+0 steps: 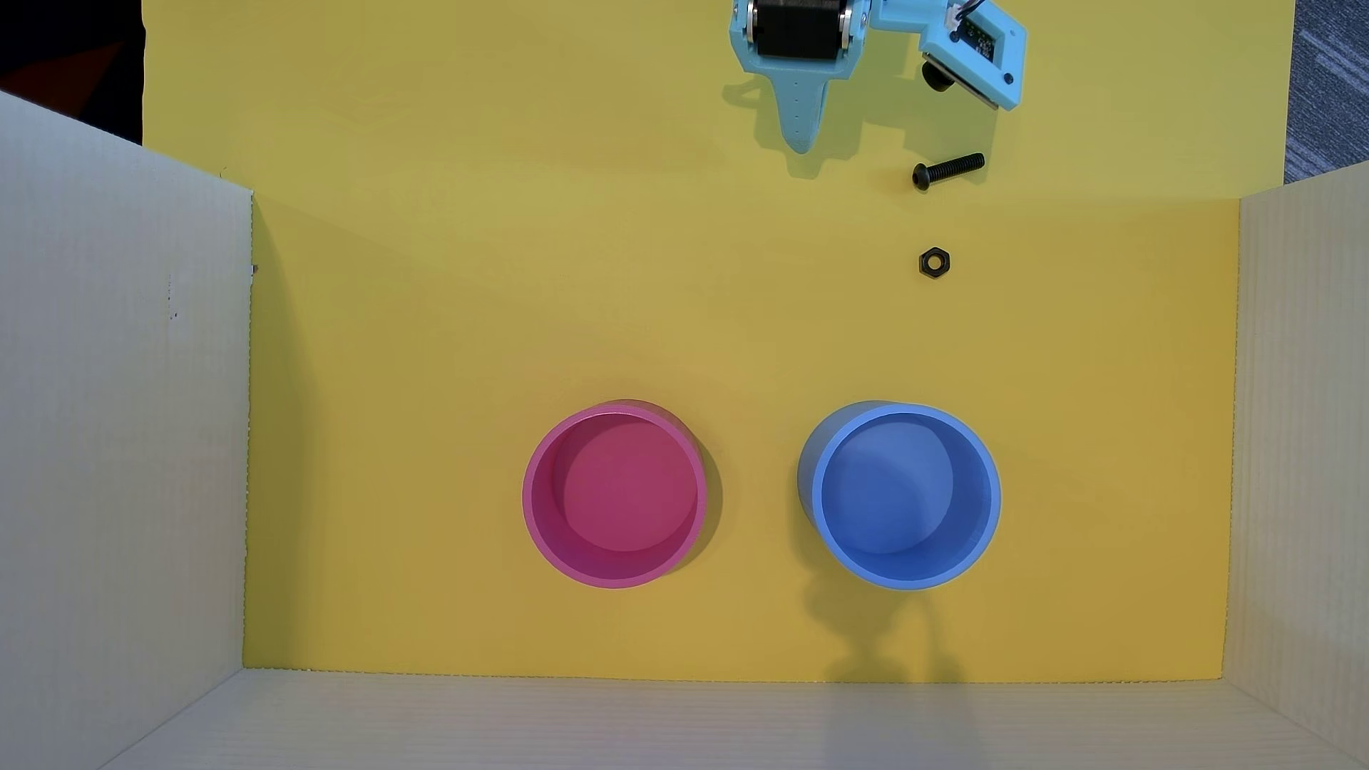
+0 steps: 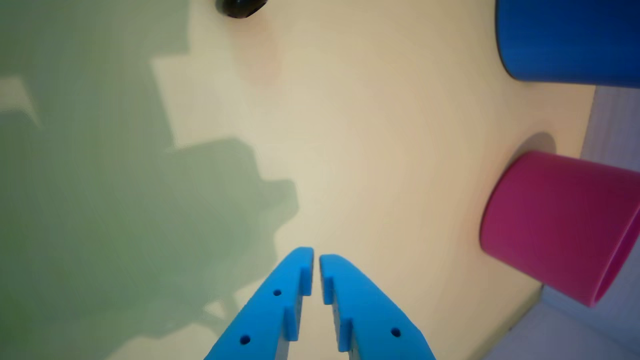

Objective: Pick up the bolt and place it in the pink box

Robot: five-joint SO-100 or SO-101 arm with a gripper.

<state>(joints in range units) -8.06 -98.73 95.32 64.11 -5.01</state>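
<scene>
The small black bolt (image 1: 948, 170) lies on its side on the yellow floor at the upper right of the overhead view, head to the left. A dark rounded bit, cut by the top edge of the wrist view (image 2: 240, 6), is probably its head. My light-blue gripper (image 1: 800, 144) hangs at the top of the overhead view, left of the bolt and apart from it. In the wrist view the gripper (image 2: 316, 260) has its jaws nearly together with nothing between them. The pink box (image 1: 615, 494) stands upright and empty at lower centre, and at the right of the wrist view (image 2: 555, 225).
A black hexagonal nut (image 1: 934, 262) lies just below the bolt. A blue round container (image 1: 900, 496) stands right of the pink one and shows in the wrist view (image 2: 565, 40). White corrugated walls (image 1: 118, 444) close the left, right and bottom sides.
</scene>
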